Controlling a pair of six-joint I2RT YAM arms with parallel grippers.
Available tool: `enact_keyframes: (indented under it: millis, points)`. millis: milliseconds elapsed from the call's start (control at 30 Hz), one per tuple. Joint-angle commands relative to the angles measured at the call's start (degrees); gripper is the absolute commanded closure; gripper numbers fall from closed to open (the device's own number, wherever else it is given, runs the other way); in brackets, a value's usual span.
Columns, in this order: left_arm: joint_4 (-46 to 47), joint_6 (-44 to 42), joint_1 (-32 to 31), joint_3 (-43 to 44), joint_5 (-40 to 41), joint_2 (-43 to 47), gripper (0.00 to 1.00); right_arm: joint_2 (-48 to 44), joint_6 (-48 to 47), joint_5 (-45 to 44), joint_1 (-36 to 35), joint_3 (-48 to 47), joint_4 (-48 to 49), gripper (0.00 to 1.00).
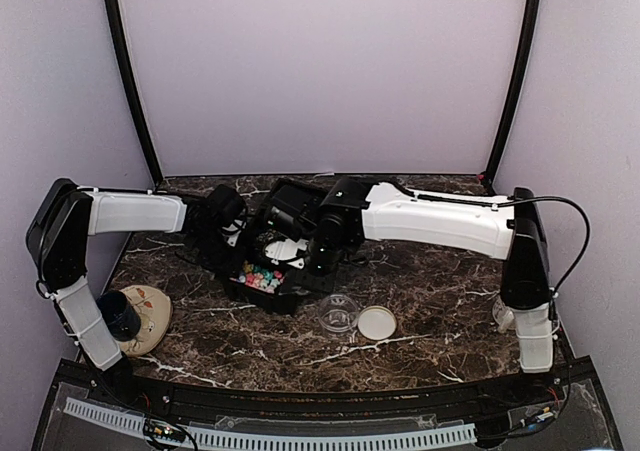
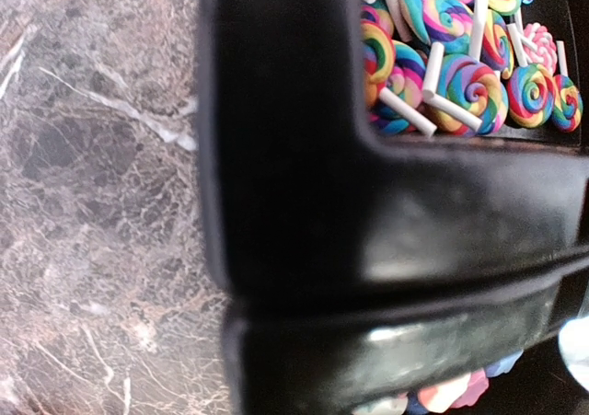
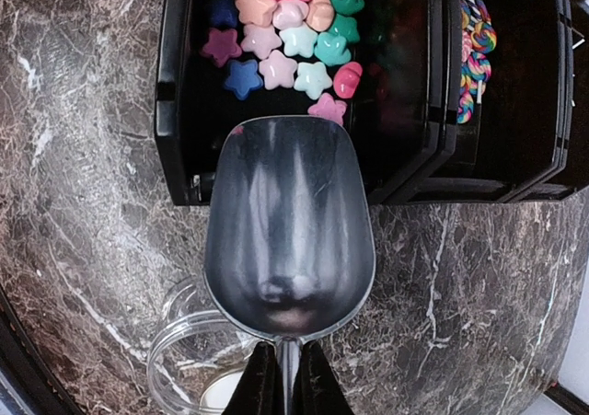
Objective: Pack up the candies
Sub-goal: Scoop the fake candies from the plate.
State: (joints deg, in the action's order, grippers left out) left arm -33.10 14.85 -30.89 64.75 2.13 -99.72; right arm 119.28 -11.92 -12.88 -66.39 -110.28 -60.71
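Observation:
The candies, pastel stars and round pieces (image 3: 285,38) (image 1: 262,276), fill one compartment of a black tray (image 3: 175,139) (image 1: 285,299). Swirled lollipops (image 2: 460,56) (image 3: 472,38) lie in a neighbouring compartment. My right gripper (image 3: 287,378) (image 1: 322,254) is shut on the thin handle of a metal scoop (image 3: 290,222). The scoop's bowl is empty, and its front lip reaches over the tray's near wall beside a pink star. My left gripper (image 2: 309,341) (image 1: 228,221) sits at the tray's far left side, shut on the black rim (image 2: 294,157), which fills its view.
A clear round container (image 1: 338,313) (image 3: 184,360) stands open on the marble, just in front of the tray and under the scoop's handle. Its white lid (image 1: 377,322) lies to the right of it. A tan dish holding a dark cup (image 1: 135,316) sits at the front left.

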Motion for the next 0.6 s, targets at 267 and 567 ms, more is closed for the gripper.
enact_keyframes:
  millis: [267, 567]
  points:
    - [7.3, -3.1, -2.7, 4.1, 6.7, 6.6, 1.00, 9.5, -0.5, 0.6, -0.6, -11.4, -5.4, 1.00]
    - [12.2, -3.8, -3.7, 1.3, 4.0, 10.9, 1.00, 13.8, -1.0, 2.3, -0.4, -10.5, 2.2, 1.00]
